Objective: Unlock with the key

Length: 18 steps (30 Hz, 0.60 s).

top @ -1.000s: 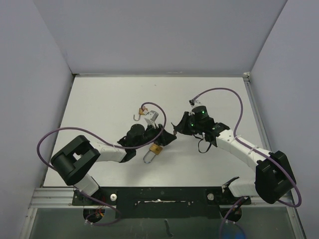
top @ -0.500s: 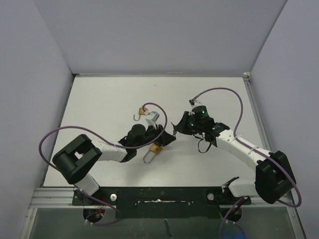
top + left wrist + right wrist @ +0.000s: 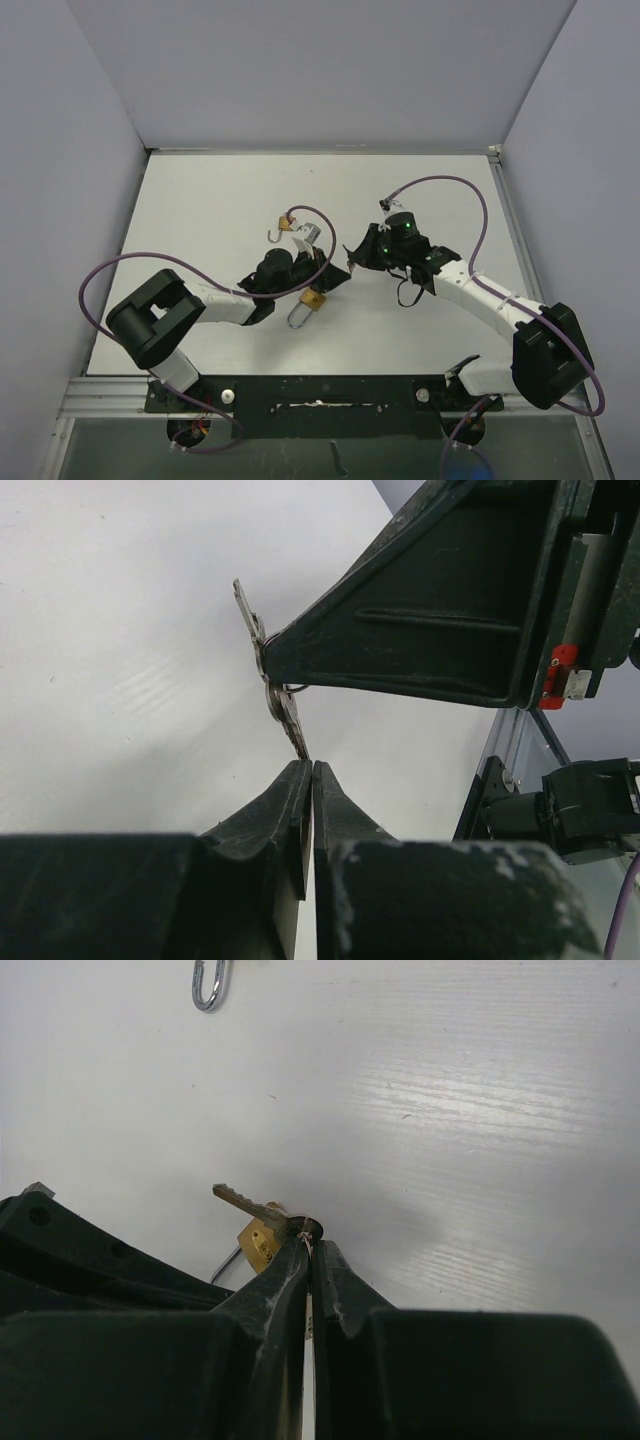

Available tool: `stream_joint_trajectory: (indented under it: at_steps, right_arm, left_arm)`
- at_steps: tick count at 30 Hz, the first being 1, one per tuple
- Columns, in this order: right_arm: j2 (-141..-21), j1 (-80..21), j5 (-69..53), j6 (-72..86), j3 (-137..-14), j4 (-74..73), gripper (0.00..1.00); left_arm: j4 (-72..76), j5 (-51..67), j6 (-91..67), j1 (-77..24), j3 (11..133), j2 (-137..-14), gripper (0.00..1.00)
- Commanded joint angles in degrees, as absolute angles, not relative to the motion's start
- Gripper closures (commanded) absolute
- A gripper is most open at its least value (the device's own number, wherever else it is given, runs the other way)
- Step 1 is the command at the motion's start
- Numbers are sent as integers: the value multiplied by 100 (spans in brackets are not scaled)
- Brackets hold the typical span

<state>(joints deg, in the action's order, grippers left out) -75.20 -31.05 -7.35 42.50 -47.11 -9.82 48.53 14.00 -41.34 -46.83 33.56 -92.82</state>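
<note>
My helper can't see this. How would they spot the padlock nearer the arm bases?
On the white table, the left hand and right hand meet at the keys near the middle. Just toward the arm bases from them lies a small brass padlock. Its steel loop points toward the bases, while the other padlock lies farther back.

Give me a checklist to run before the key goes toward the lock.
1. Right hand gripping the key: ok. It is shut on the key's head and the blade sticks out.
2. Padlock held steady: not ok. It lies on the table and neither hand grips it.
3. Left hand free to hold the padlock: not ok. It is shut, apparently on a second key hanging from the same ring.
4. Key in the keyhole: not ok. The blade is in open air.
5. Keyhole facing the key: cannot tell, as no view shows it.
</note>
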Motion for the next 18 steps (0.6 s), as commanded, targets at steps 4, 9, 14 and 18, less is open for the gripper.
stream_joint_trajectory:
  at_steps: [4, 9, 14, 18]
  right_arm:
    - [-7444, -3068, -777, 4211, -4891, -668, 100]
    - [-7453, -3059, -765, 4212, -4891, -662, 100]
    - [-7445, -3034, -708, 4258, -4902, -714, 100]
    - [-7444, -3004, -699, 4254, -4919, -762, 100]
  left_arm:
    - [5020, 1449, -4102, -4711, 3621, -9393, 100]
    - [4952, 1415, -4073, -4702, 3630, -9387, 100]
    - [4835, 1413, -4060, -4702, 3653, -9380, 96]
    - [4906, 1415, -4074, -4700, 3578, -9326, 75]
